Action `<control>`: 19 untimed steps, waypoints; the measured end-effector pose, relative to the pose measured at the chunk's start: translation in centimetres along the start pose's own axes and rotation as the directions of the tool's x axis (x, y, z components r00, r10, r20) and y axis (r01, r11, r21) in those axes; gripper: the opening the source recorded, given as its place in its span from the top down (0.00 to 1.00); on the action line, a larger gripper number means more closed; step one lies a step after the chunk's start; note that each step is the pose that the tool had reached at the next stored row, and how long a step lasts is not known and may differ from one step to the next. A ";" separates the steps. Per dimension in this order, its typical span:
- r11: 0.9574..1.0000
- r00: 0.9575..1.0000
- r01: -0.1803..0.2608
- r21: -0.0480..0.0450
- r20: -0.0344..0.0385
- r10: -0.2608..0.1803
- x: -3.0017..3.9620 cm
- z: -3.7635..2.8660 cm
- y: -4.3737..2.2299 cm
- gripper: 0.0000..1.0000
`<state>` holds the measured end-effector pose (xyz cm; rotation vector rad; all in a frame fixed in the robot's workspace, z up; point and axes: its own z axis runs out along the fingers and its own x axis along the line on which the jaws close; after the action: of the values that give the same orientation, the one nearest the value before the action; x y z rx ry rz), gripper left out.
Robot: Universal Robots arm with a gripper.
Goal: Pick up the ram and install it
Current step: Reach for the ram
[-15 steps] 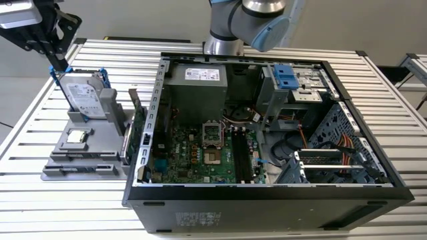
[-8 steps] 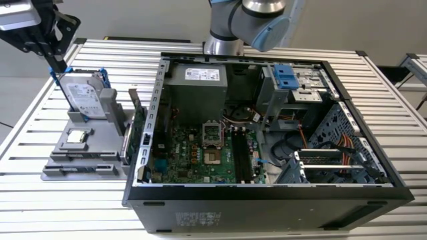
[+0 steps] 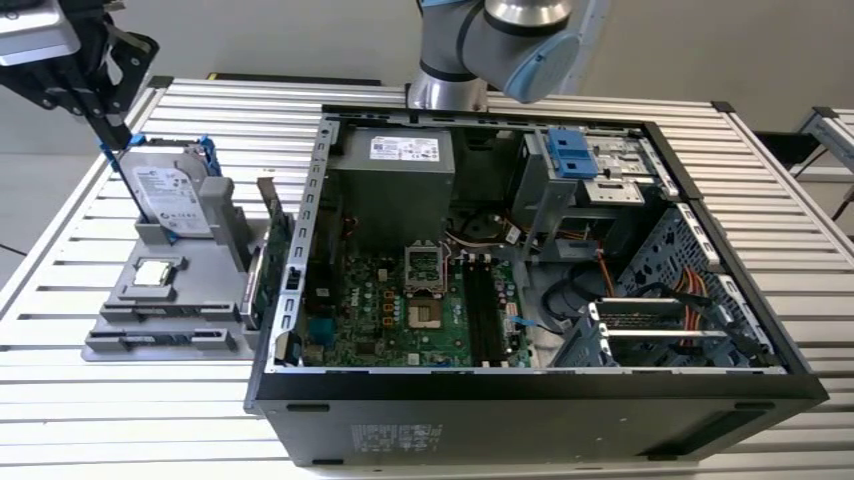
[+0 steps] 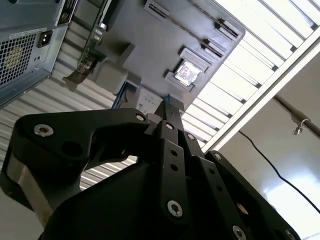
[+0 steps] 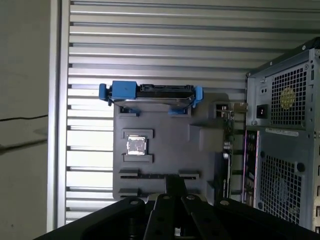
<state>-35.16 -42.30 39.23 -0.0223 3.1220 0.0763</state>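
Note:
My gripper [image 3: 124, 145] hangs above the far left corner of the grey holder [image 3: 200, 345], just over the top edge of the upright hard drive. Its fingers are pressed together, with nothing visible between them in both wrist views [image 4: 170, 107] [image 5: 175, 181]. A thin dark strip with a hint of blue, which looks like the ram [image 3: 171, 338] standing on edge, sits in the holder's front slot, well away from the gripper. The motherboard's black slots [image 3: 483, 310] lie inside the open computer case, to the exterior view's right.
The silver hard drive [image 3: 174, 200] in its blue bracket stands at the holder's back. A square chip [image 3: 156, 270] lies mid-holder, and a green expansion card [image 3: 274, 250] stands by the case wall. The case [image 3: 534, 395] holds a power supply, cables and drive cages.

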 end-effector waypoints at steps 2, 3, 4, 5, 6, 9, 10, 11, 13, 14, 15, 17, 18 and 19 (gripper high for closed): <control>1.000 1.000 0.003 0.000 0.000 -0.003 0.00 -0.01 -0.24 1.00; 1.000 1.000 0.005 0.000 0.000 -0.005 0.01 -0.01 -0.38 1.00; 1.000 1.000 0.006 0.000 0.000 -0.006 0.01 -0.02 -0.54 1.00; 1.000 1.000 0.008 0.000 0.000 -0.008 0.01 -0.04 -0.70 1.00; 1.000 1.000 0.009 0.000 0.000 -0.009 0.01 -0.04 -0.86 1.00; 1.000 1.000 0.013 0.000 -0.001 -0.013 0.02 -0.07 -1.35 1.00; 1.000 1.000 0.015 0.000 -0.001 -0.015 0.03 -0.07 -1.51 1.00; 1.000 1.000 0.016 0.000 -0.001 -0.016 0.03 -0.08 -1.65 1.00; 1.000 1.000 0.019 0.000 -0.001 -0.019 0.06 -0.09 -1.96 1.00; 1.000 1.000 0.020 -0.001 -0.001 -0.020 0.08 -0.10 -2.10 1.00; 1.000 1.000 0.021 -0.001 -0.001 -0.021 0.10 -0.11 -2.25 1.00; 1.000 1.000 0.023 -0.001 -0.001 -0.023 0.14 -0.12 -2.56 1.00; 1.000 1.000 0.024 -0.001 -0.001 -0.024 0.17 -0.14 -2.72 1.00; 1.000 1.000 0.025 -0.001 -0.001 -0.025 0.20 -0.15 -2.89 1.00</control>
<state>-35.32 -45.20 39.23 -0.0611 3.1221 0.0771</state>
